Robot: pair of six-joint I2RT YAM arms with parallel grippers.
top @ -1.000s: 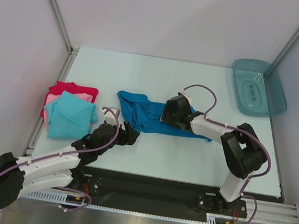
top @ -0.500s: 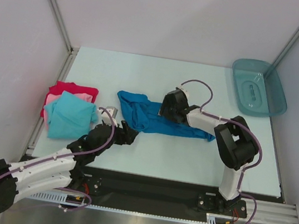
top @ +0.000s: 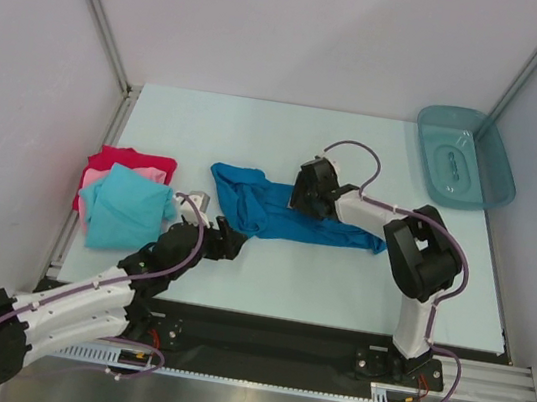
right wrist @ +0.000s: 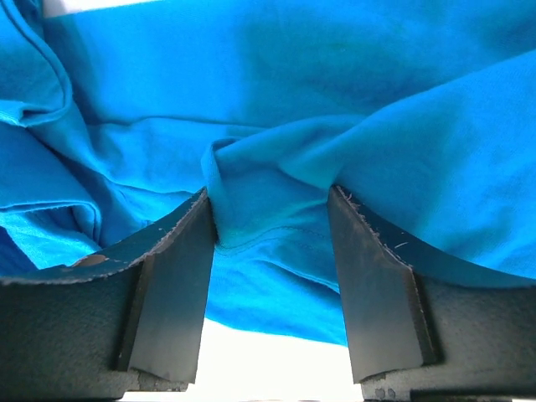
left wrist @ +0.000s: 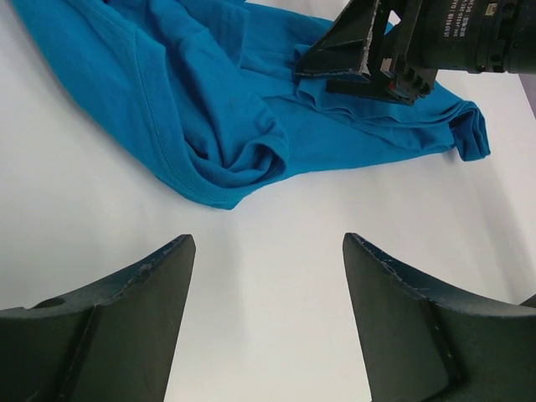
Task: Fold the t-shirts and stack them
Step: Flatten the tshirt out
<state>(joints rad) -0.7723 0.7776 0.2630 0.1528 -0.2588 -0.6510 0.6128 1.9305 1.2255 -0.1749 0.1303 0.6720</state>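
The crumpled medium blue cloth t-shirt (top: 267, 211) lay mid-table, well apart from the folded light turquoise t-shirt (top: 126, 205), pink t-shirt (top: 98, 179) and red t-shirt (top: 138, 158) stacked at 9 o'clock. Within the last second the right gripper (top: 312, 195) had edged toward 11 o'clock on it, so spreading, not folding, appeared under way. Its jaws stood partly apart astride a ridge of blue cloth touching both fingers (right wrist: 180, 276); the left gripper (left wrist: 268, 239), jaws wide and empty, hovered just beside the shirt's 7 o'clock hem.

Table (top: 289, 133): blue t-shirt (top: 258, 205), t-shirt stack (top: 125, 202), teal tray (top: 485, 173).
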